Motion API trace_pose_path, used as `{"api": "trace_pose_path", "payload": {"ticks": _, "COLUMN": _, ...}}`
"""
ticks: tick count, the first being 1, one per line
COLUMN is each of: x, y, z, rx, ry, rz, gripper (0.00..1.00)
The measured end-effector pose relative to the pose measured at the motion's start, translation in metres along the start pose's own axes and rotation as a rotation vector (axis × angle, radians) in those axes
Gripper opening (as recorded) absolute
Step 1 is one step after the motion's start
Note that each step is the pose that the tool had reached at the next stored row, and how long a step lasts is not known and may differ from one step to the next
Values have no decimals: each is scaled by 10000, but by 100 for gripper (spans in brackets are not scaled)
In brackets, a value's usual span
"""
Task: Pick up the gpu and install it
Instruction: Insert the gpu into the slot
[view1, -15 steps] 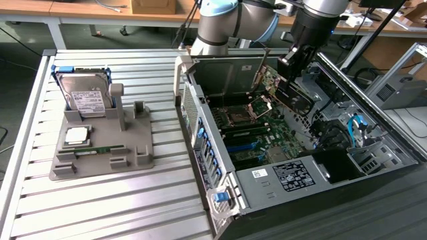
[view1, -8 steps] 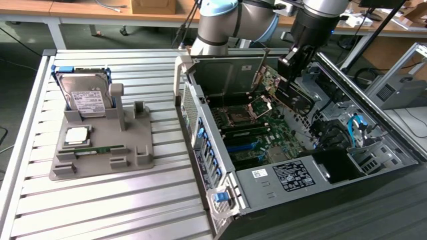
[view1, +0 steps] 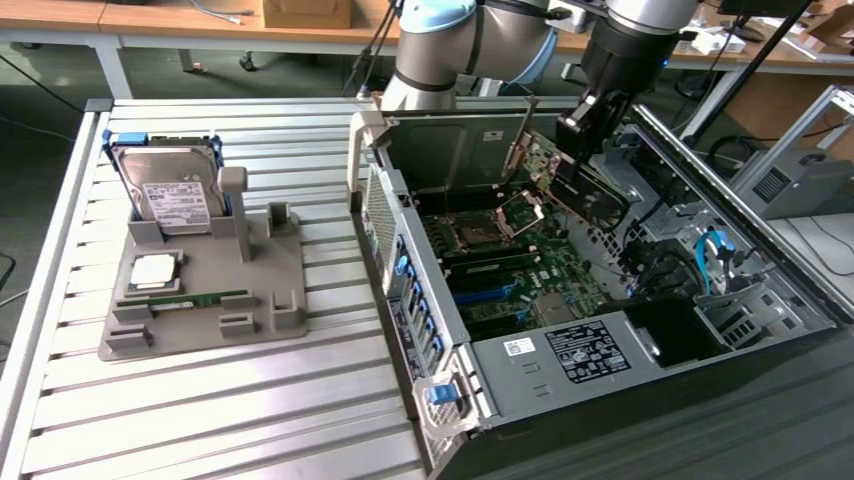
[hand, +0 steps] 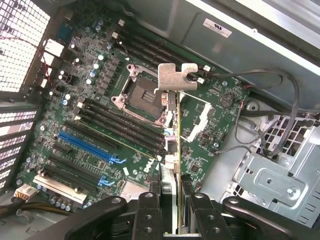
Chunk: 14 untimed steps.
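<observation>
Shows the gripper (view1: 585, 115) reaching into an open case (view1: 378, 190) and pinching the gpu (view1: 567, 185) between its jaws by the upper edge. Holds the card upright and edge-on above the board (hand: 100, 100), near the bare socket (hand: 137, 92), with the silver bracket at the far end and the bottom edge clear of every slot. Looks like the carry-and-align step: picked up, not yet seated. Seems to call for squaring the card's bottom edge over one long slot, perhaps a blue slot (hand: 85, 145), and keeping it vertical for a straight push down; cannot tell the intended slot. Inside the case: board with rows of black memory slots, blue slots, socket, blue cables (view1: 714, 250) and a metal cage toward the exterior view's right. Well apart, toward the exterior view's left on the slatted table (view1: 200, 420): a grey tray (view1: 274, 315) carrying a drive (view1: 171, 190) stood upright, a chip (view1: 154, 270) laid flat, and a green stick (view1: 200, 298) in its groove.
</observation>
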<state>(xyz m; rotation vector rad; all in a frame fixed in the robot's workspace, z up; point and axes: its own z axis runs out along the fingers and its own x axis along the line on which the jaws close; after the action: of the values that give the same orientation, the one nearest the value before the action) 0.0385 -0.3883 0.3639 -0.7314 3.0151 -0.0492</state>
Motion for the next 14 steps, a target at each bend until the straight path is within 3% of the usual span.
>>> {"api": "trace_pose_path", "payload": {"ticks": 14, "x": 0, "y": 0, "z": 0, "rx": -14, "ry": -19, "rz": -497, "gripper": 27}}
